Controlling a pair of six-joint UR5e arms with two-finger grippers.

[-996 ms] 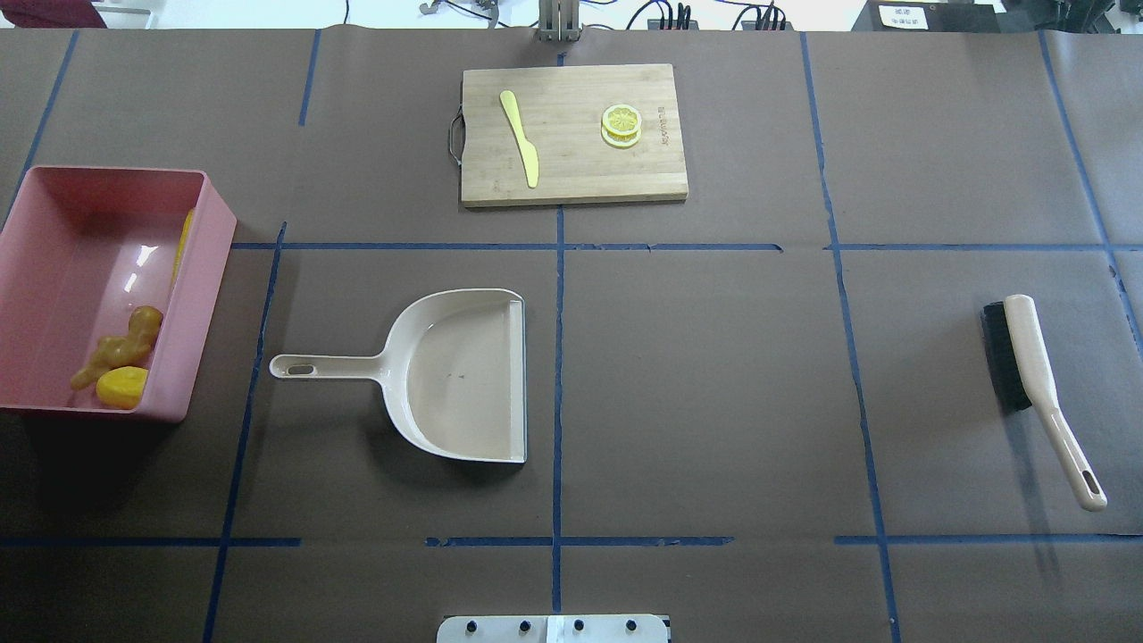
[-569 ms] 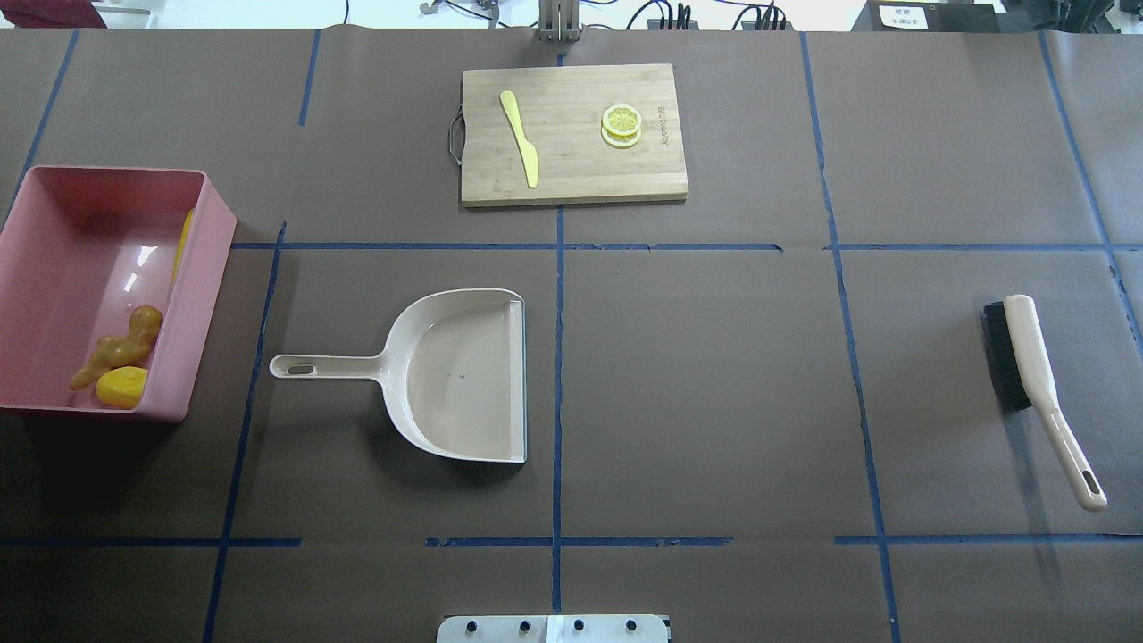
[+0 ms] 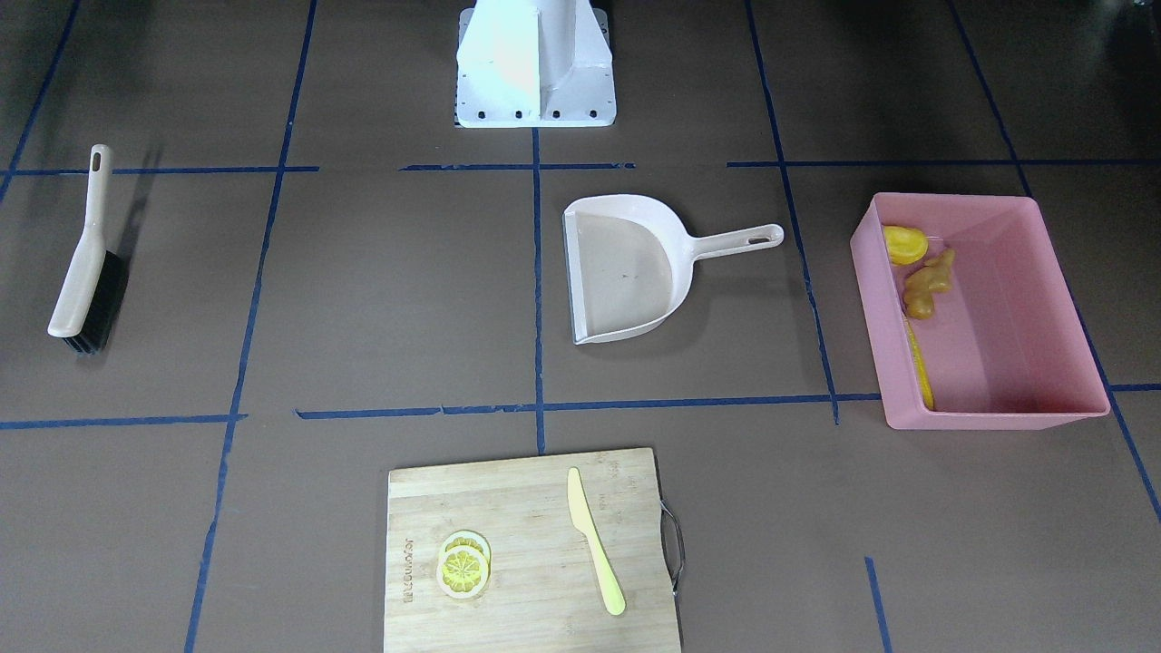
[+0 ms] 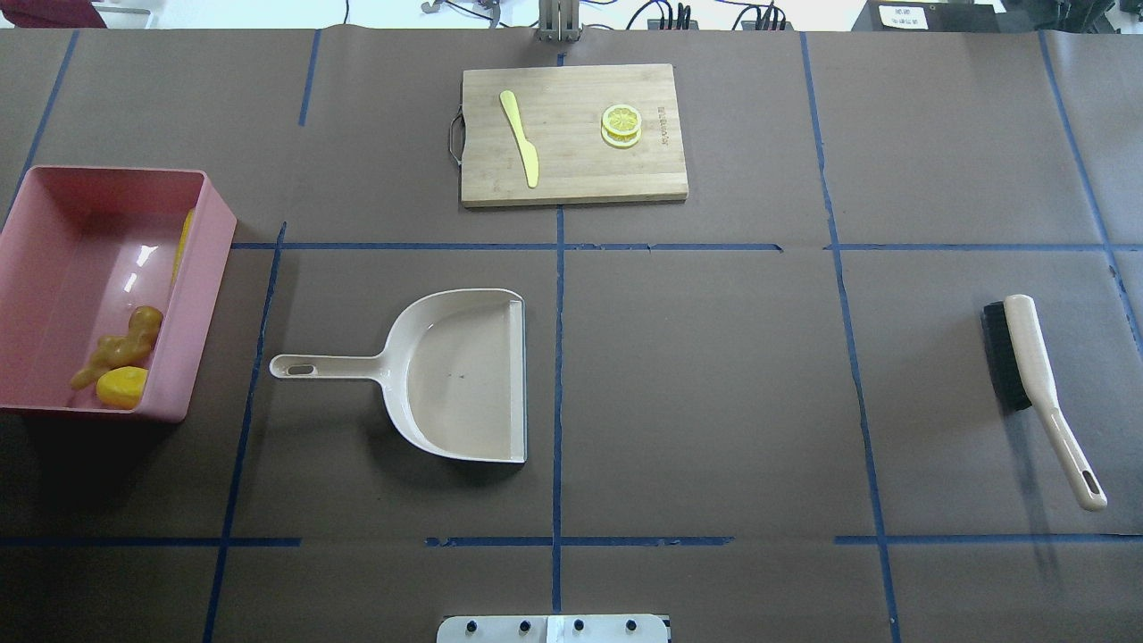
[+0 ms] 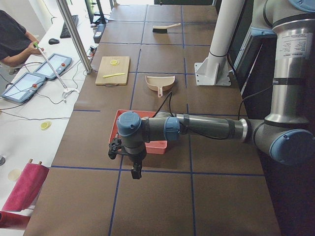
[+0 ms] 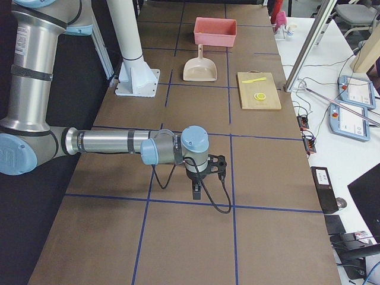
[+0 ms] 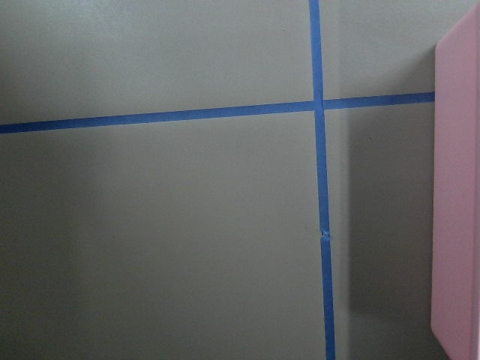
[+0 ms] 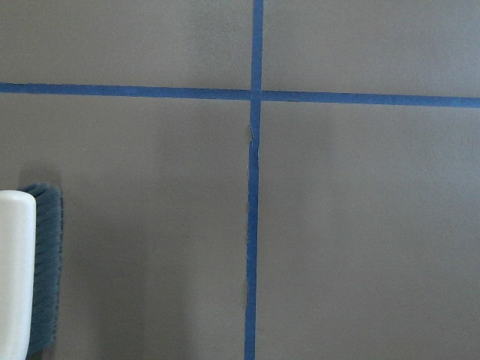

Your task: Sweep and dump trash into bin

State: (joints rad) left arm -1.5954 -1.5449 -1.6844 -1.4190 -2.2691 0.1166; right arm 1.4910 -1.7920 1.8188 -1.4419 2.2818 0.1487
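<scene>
The pink bin (image 4: 54,205) stands at the table's left; it also shows in the front view (image 3: 998,363). Inside it lie the corn cob (image 4: 184,243) along the right wall, the ginger root (image 4: 120,346) and the yellow oval lump (image 4: 122,387). My left gripper (image 5: 134,174) shows only in the exterior left view, hanging over the table beside the bin; it is open. My right gripper (image 6: 196,193) shows only in the exterior right view, low over the table; it is open. The left wrist view shows the bin's wall (image 7: 457,187).
The beige dustpan (image 4: 464,375) lies empty near the middle, handle toward the bin. The brush (image 4: 1027,357) lies at the right; its bristles show in the right wrist view (image 8: 45,262). A cutting board (image 4: 571,170) at the back holds a knife (image 4: 521,138) and lemon slices (image 4: 621,124).
</scene>
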